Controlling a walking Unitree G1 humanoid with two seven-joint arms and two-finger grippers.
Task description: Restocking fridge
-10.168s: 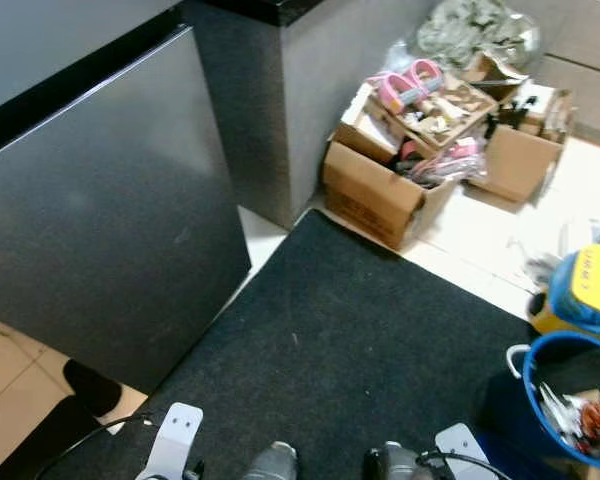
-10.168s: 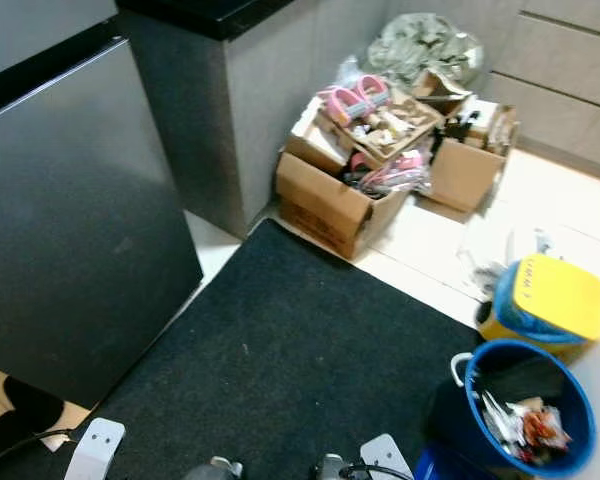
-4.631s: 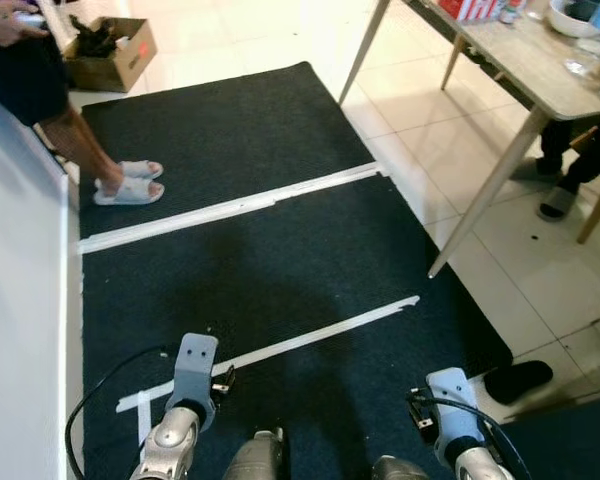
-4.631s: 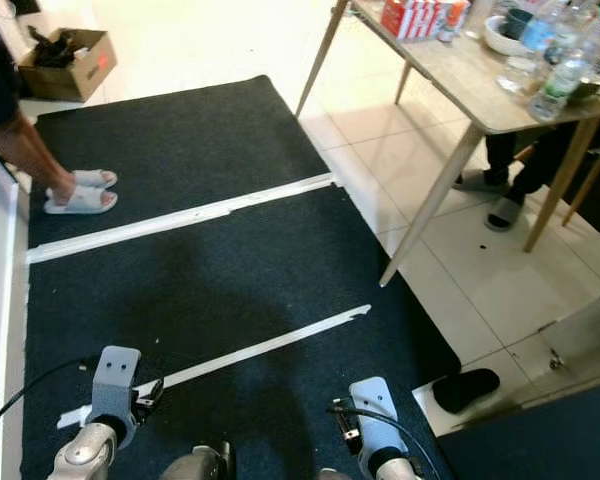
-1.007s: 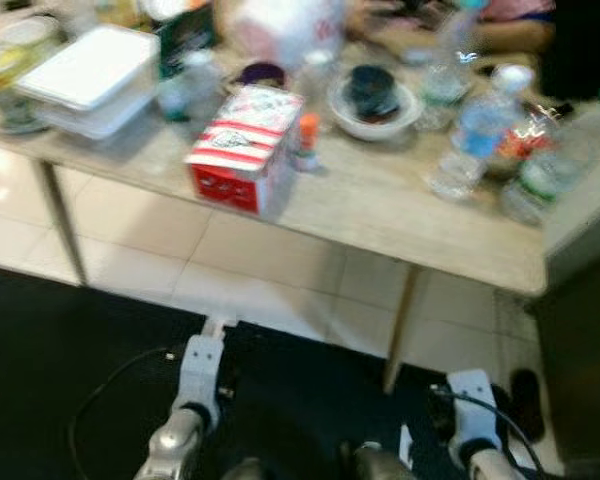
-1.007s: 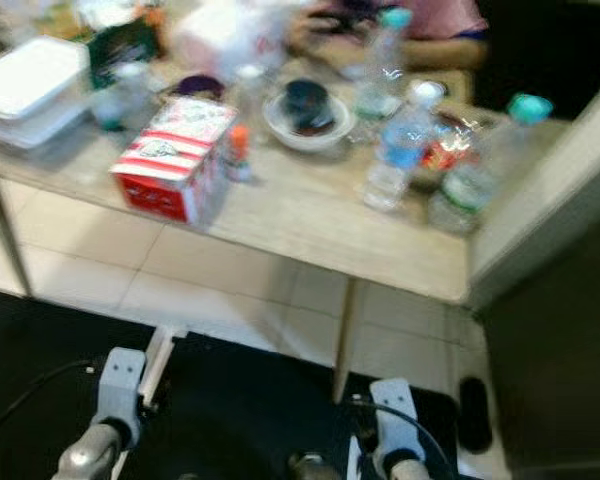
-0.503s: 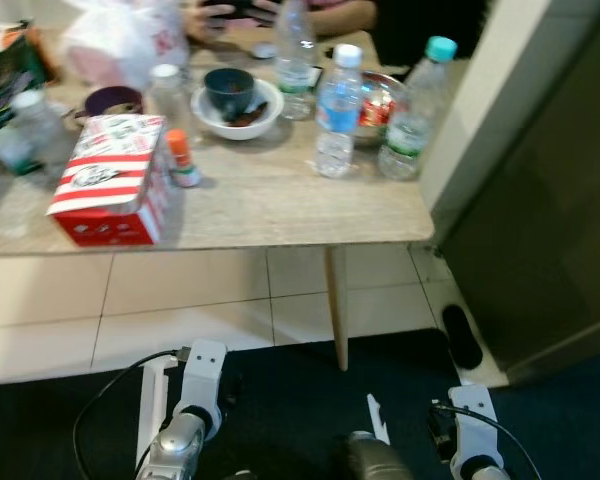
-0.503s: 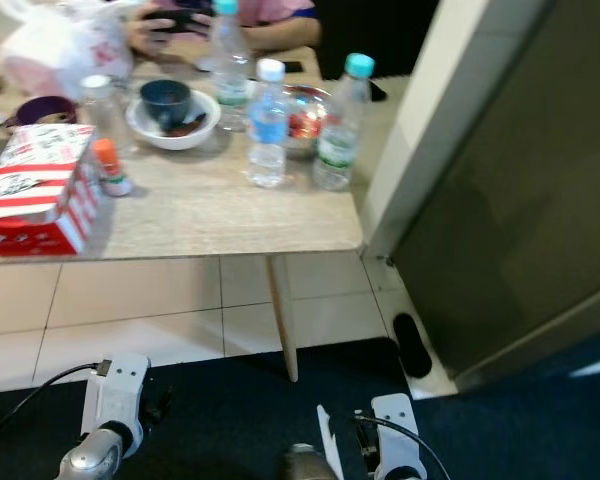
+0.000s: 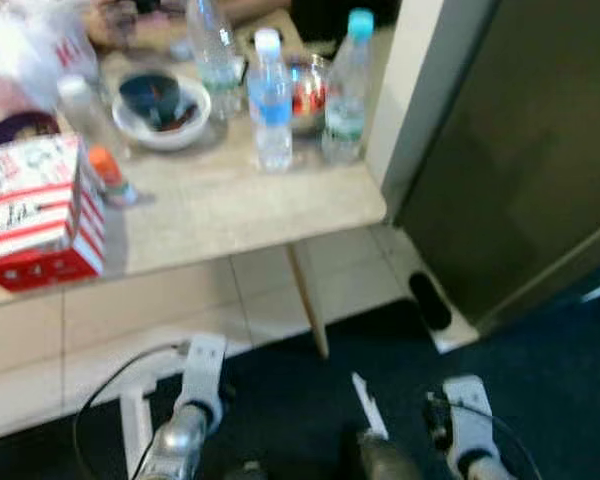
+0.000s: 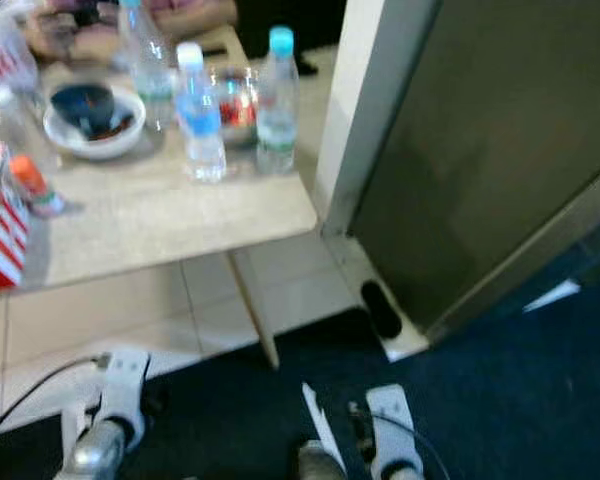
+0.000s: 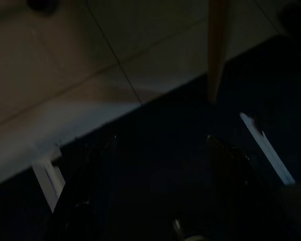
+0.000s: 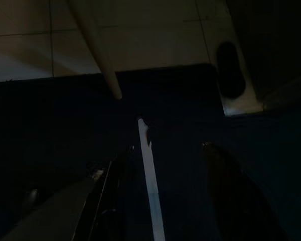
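Note:
A tall dark grey fridge front (image 9: 520,150) stands at the right, shut, beside a pale wall edge (image 9: 405,90). On the wooden table (image 9: 230,205) to its left stand three water bottles: a blue-labelled one (image 9: 271,100), a green-capped one (image 9: 348,90) and a clear one (image 9: 210,45). Both arms hang low over the dark mat. The left gripper (image 11: 161,143) is open with only mat and tile between its fingers. The right gripper (image 12: 164,150) is open too, above a white tape strip (image 12: 150,186).
A red-and-white box (image 9: 40,215), a white bowl (image 9: 160,100) and a small orange-capped bottle (image 9: 108,172) share the table. Its leg (image 9: 308,300) slants down to the mat edge. A black slipper (image 9: 428,300) lies by the fridge's foot. A person's hands (image 10: 70,25) rest at the table's far side.
The camera has swung right: the table has slid left in the picture and the fridge front now takes up more of the right. Both arms hang as before.

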